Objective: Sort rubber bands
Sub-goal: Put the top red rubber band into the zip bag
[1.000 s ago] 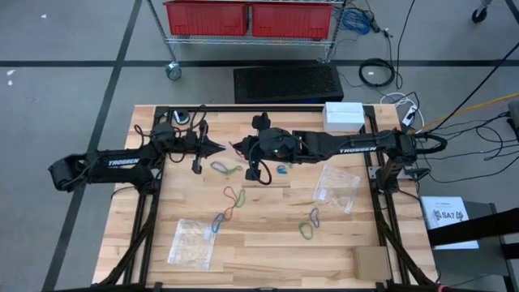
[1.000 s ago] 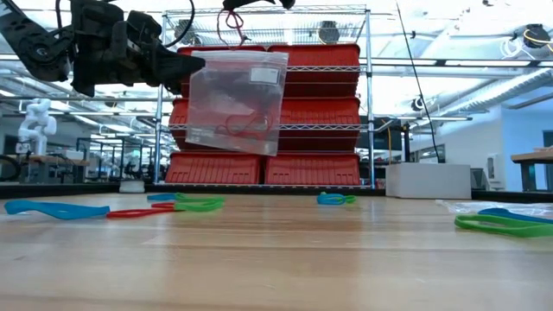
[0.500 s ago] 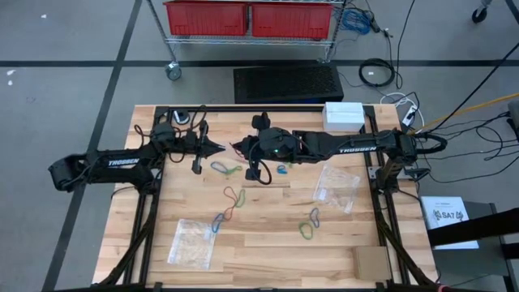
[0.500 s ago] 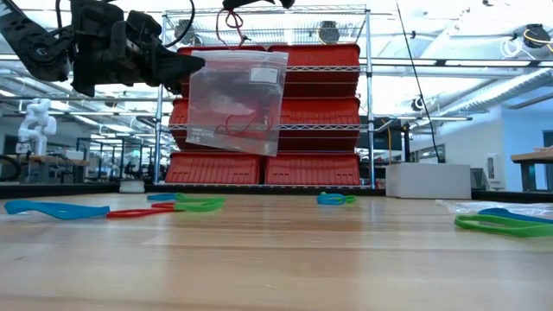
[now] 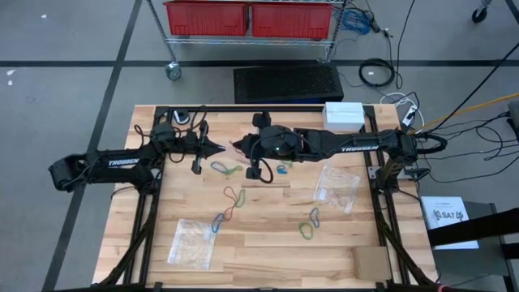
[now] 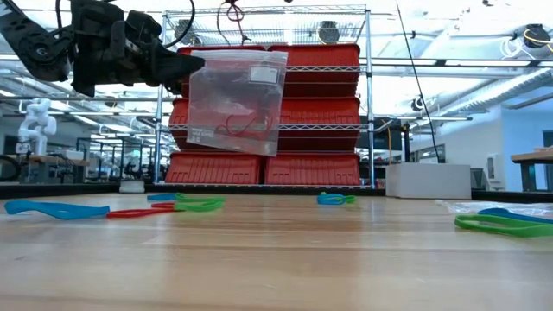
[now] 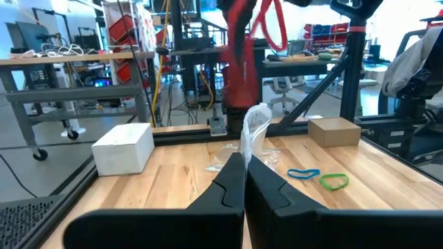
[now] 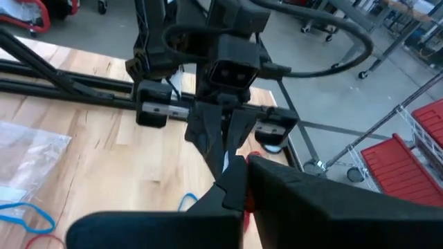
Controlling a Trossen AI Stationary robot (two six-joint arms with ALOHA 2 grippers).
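Left fingers: left gripper (image 7: 243,162) clenched on the edge of a clear plastic bag (image 6: 236,102), held up above the table (image 5: 259,243).
Right fingers: right gripper (image 8: 237,181) pinched shut on a red rubber band (image 7: 266,24) just above the bag's mouth.
Change: red band sits slightly higher over the bag than a second ago; arms otherwise unmoved.
Materials: bag thin, crinkled, with red bands inside; loose rubber bands (image 5: 231,195) are floppy red, blue, green loops on the table below the bag.
Surface: pale wood planks.
Room: red bins (image 6: 311,164) on a wire rack behind the bag.
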